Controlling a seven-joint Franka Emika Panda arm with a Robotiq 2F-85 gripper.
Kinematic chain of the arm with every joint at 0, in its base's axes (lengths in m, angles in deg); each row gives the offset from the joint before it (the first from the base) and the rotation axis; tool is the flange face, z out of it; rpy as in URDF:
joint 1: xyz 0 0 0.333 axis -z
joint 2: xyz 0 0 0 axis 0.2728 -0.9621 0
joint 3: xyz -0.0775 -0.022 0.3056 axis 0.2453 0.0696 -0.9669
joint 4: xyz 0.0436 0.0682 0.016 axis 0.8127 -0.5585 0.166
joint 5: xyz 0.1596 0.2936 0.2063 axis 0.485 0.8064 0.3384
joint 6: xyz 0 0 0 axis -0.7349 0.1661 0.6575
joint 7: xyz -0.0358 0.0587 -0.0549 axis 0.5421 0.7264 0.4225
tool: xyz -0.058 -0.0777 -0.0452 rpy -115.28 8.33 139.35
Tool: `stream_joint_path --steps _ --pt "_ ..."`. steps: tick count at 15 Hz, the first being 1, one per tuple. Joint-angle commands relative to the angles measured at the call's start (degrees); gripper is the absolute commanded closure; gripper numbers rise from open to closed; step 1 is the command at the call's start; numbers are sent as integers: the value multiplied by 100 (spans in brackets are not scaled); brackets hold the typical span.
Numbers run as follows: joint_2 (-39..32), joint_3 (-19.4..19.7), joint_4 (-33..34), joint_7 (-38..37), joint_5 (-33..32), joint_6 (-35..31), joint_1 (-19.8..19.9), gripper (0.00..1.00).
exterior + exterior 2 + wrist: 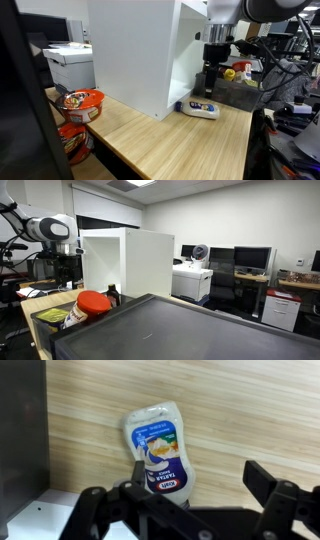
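One white-and-blue plastic sauce bottle (160,453) flat on wooden counter (250,400) beneath fingers (272,488) | fingers spread wide, empty | step: hover above | grip calls for straight descent astride bottle

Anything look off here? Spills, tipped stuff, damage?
Nothing looks spilled or damaged. The one oddity is the sauce bottle: it lies flat, label up, on the wooden table beside the white box, and the wrist view shows it skewed against the wood grain. The open hand hangs above it, apparently clear of it.

Pale walls (250,210), monitor desks (256,277), wooden table (150,140), storage box
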Motion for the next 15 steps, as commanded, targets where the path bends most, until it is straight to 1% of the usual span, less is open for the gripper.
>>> stream_joint_path --steps 1,4,10,15 --pt "-354 114 43 -151 -134 -215 36 0" --pt "-559 209 60 -187 -190 -309 59 0" --pt "-1004 336 257 -420 -623 -475 41 0" --pt "-1203 371 389 -608 -1006 -676 -28 0"
